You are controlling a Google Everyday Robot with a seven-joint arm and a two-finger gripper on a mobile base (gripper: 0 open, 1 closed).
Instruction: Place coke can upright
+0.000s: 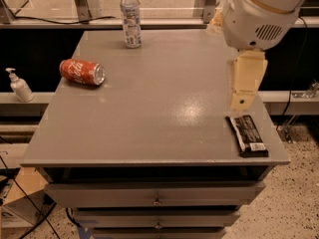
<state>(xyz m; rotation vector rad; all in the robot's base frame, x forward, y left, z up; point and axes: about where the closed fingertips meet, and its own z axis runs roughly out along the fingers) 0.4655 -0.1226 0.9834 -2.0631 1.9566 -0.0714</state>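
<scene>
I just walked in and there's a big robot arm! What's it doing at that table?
The robot is supposed to stand the coke can up. The can lies on its side near the left edge of the table, with nothing touching it. The gripper hangs over the right side, far from it, close to a dark snack bar. A water bottle stands at the back. The can is not yet picked up.

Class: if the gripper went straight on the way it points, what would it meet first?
The gripper, pointing down over the right edge, would probably meet the table top first, or the black wrapped bar; depth unclear.
</scene>
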